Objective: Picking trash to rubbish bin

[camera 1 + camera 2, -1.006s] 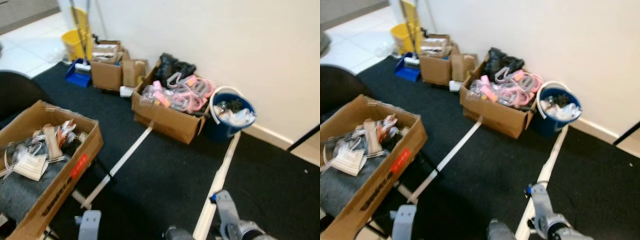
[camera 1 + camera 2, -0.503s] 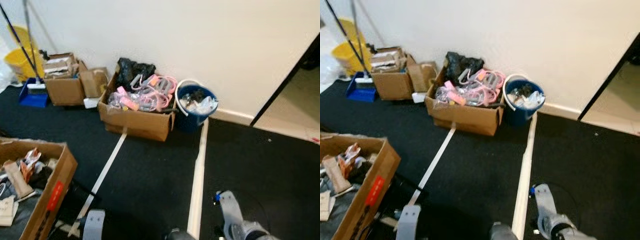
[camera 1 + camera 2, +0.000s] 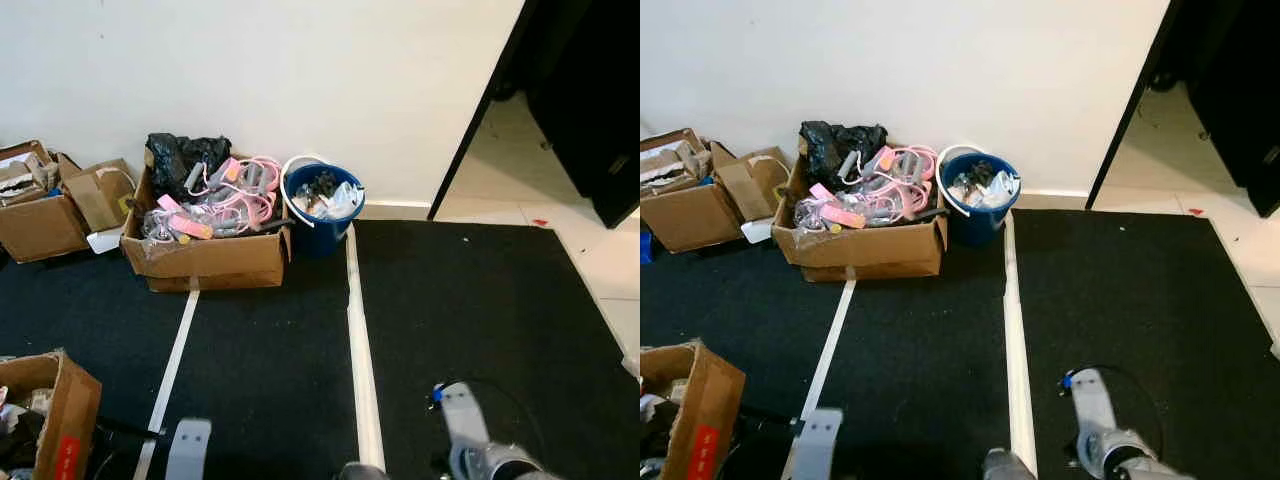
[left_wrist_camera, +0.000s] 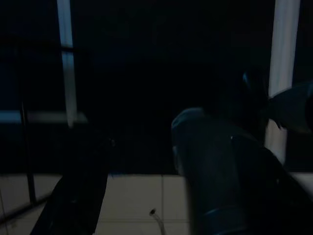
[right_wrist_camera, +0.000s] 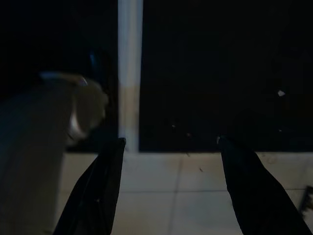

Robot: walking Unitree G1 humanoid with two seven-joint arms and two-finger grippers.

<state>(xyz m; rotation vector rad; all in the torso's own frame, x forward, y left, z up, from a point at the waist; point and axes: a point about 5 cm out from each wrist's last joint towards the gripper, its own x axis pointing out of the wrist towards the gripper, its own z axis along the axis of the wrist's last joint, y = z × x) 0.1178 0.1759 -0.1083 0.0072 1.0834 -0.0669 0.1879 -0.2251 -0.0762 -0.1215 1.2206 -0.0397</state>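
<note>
Item: blue bucket (image 3: 322, 225), serving as the rubbish bin, at the wall edge of the black carpet (image 3: 470, 300), touching the cardboard box (image 3: 205, 255) of pink and grey items. It is already heaped with crumpled clear plastic and dark scraps (image 3: 983, 184).

Handling, judged: the contents look light, soft and crushable, likely slippery; best pinched at a bunched fold.

Right gripper (image 5: 168, 191): fingers spread apart, empty, hanging low over the carpet's near edge. Left gripper: too dark to tell its fingers' state.

Head eyes look down; wrist cameras face the carpet (image 3: 270, 340).
</note>
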